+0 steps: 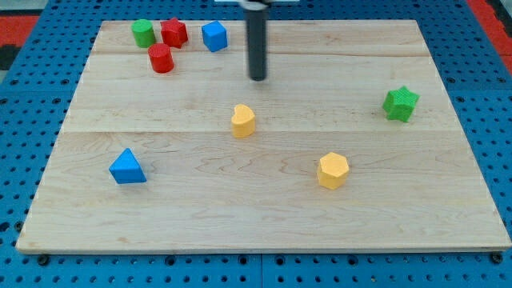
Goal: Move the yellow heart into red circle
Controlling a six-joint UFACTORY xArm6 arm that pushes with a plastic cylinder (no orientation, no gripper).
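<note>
Your wooden worktop [264,216] carries 8 blocks: green cylinder [143,33], red star [174,33], blue cube [214,36] and red circle [162,58] at the view's top left; yellow heart [243,121] mid-board; blue triangle [127,167], yellow hexagon [333,170], green star [400,104].

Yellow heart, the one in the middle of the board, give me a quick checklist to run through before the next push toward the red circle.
1. Yellow heart in plain sight, standing free of other blocks: ok.
2. Red circle visible, near the view's top left: ok.
3. My tip touching the heart: not ok; it sits apart, toward the view's top and slightly right.
4. My tip on the heart's far side from the red circle, ready to push up-left: not ok; it must go round to the heart's lower right.
5. Straight path from heart to red circle free of blocks: ok.
6. Crowding at the goal: not ok; the green cylinder and another red block sit close by.
</note>
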